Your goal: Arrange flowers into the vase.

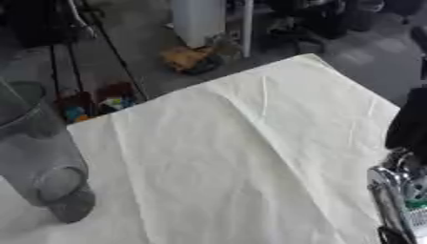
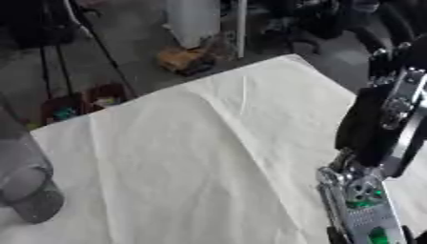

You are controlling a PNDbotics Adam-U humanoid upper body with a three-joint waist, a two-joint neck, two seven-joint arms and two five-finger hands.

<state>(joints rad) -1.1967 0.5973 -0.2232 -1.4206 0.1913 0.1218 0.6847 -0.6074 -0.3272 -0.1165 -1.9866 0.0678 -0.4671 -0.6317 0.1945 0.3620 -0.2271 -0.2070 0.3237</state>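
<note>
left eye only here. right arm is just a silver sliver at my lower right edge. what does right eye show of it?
Observer: In the right eye view the black and silver right arm reaches up to the upper right corner over the white tablecloth.
Operator: hand visible there?
Observer: Yes. The black and silver fingers show at the right, up to the upper right.
Operator: flowers anywhere on that side?
Observer: None that I can see. The clear cylindrical vase is cut off by that view's left edge, so your view shows it better.
</note>
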